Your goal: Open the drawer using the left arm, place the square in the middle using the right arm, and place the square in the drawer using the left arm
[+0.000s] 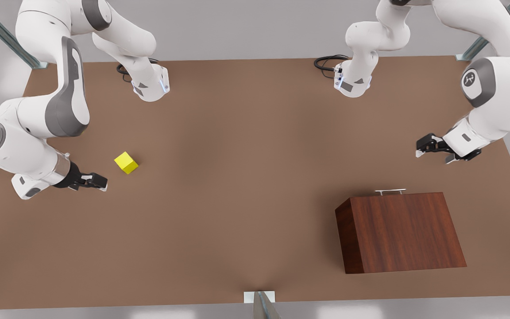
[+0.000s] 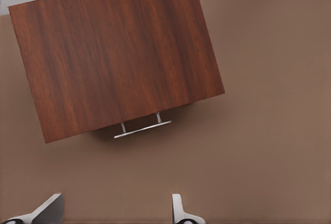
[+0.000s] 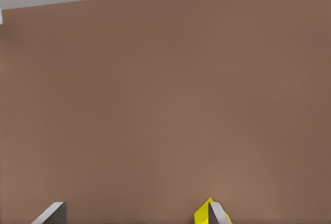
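Left gripper (image 1: 419,148) spread wide near the drawer (image 2: 142,129); right gripper (image 1: 103,183) seemingly open beside the square (image 1: 126,162)

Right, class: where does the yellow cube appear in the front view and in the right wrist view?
Front view: the yellow cube sits on the tabletop at the front view's left, near the right claw.
Right wrist view: its corner shows beside one claw finger.
Shared landmark: right claw.
Left claw hovers near the cabinet.

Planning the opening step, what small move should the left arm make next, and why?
Probably ease the left gripper, open, toward the silver handle: the drawer looks shut in the cabinet, and the gripper is clear of it. The right gripper waits, open, by the square.
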